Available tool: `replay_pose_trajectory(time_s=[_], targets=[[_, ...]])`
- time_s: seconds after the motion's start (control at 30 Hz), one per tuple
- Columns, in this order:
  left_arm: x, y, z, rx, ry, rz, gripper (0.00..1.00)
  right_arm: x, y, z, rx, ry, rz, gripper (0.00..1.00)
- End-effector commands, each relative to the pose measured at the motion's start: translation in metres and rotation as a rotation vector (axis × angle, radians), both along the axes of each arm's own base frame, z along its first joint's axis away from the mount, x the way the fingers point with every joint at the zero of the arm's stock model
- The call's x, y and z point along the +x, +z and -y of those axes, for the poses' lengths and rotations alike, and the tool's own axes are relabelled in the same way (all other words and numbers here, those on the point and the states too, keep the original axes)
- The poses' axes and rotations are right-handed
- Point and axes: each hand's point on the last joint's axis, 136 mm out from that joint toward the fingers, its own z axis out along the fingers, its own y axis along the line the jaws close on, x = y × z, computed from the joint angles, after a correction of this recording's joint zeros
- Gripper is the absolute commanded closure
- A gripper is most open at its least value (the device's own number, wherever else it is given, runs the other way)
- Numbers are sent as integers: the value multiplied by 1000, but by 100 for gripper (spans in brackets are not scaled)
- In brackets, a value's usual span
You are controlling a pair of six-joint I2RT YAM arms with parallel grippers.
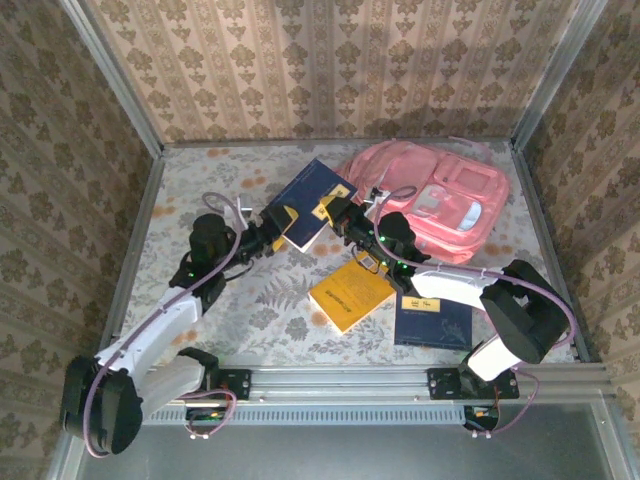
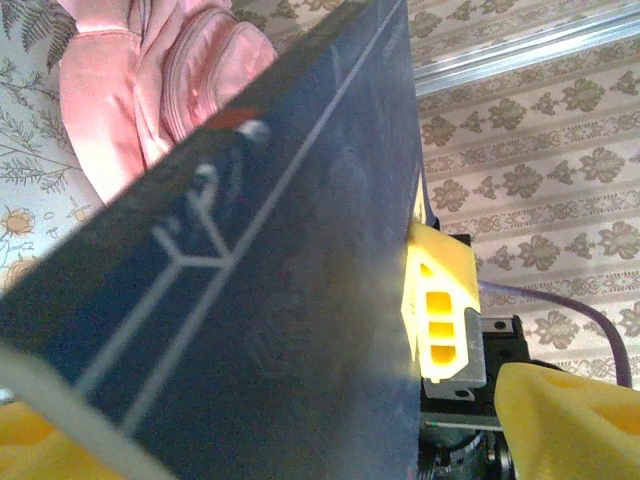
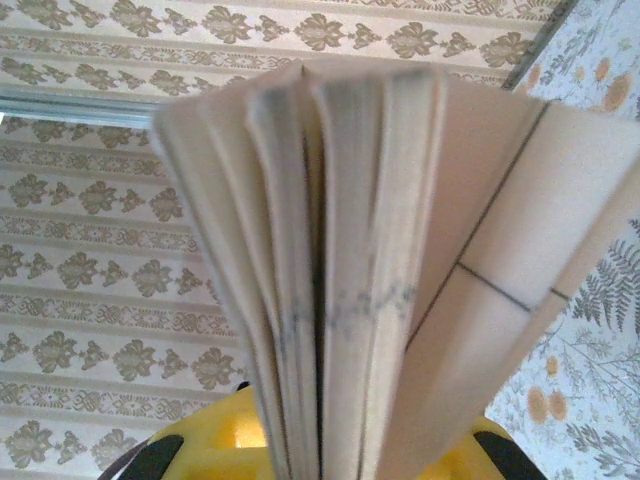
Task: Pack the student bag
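Observation:
The student bag (image 1: pixel 440 195), a pink backpack, lies at the back right of the table; in the left wrist view it (image 2: pixel 150 90) shows beyond the book. A dark blue book (image 1: pixel 310 192) hangs above the table between the two arms. My right gripper (image 1: pixel 335 215) is shut on its right edge, and in the right wrist view the pages (image 3: pixel 340 250) fan out from between the yellow fingers (image 3: pixel 210 450). My left gripper (image 1: pixel 280 228) stands open at the book's left corner, its fingers wide on either side of the cover (image 2: pixel 260 300).
A yellow book (image 1: pixel 350 293) lies flat in the middle of the table. A second dark blue book (image 1: pixel 432 320) lies near the right arm's base. Patterned walls close off the back and both sides.

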Motion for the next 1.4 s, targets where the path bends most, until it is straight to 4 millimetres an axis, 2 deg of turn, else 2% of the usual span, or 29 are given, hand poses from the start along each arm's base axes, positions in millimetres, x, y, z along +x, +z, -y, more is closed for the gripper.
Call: replay_pose_trajectory(time_s=[0.0,0.1,0.23,0.5,0.6,0.67,0.7,0.8,0.93,1.03,1.1,1.2,1.3,1.37], targets=[[4,8,1,-28,23,47,17,-3,26,5,79,-26,53,100],[5,16,3,-41,20,71,28,-3,26,2,79,-27,53,100],[5,28,3,-59,17,108,49,-2,22,4,70,-39,48,100],[-1,29,11,-57,-3,117,89,0,15,5,58,-60,29,100],[0,28,10,-53,1,118,100,0,12,5,47,-66,17,100],[0,30,11,-50,-1,121,100,0,9,5,34,-67,8,100],[0,30,10,-44,0,124,100,1,8,6,24,-71,6,93],[-2,32,1,-16,23,129,100,1,-1,14,-55,-101,5,62],[3,35,-40,72,129,132,100,1,-13,44,-264,-180,-18,47],[1,42,-71,146,194,147,100,3,-23,75,-475,-238,-54,48],[-1,43,-82,191,197,143,100,9,-25,95,-601,-260,-67,49],[0,39,-88,265,165,116,100,26,-22,123,-745,-286,-112,51],[0,35,-91,334,132,113,100,50,-13,139,-848,-288,-130,55],[1,37,-94,373,123,133,100,68,-17,144,-887,-273,-162,56]])
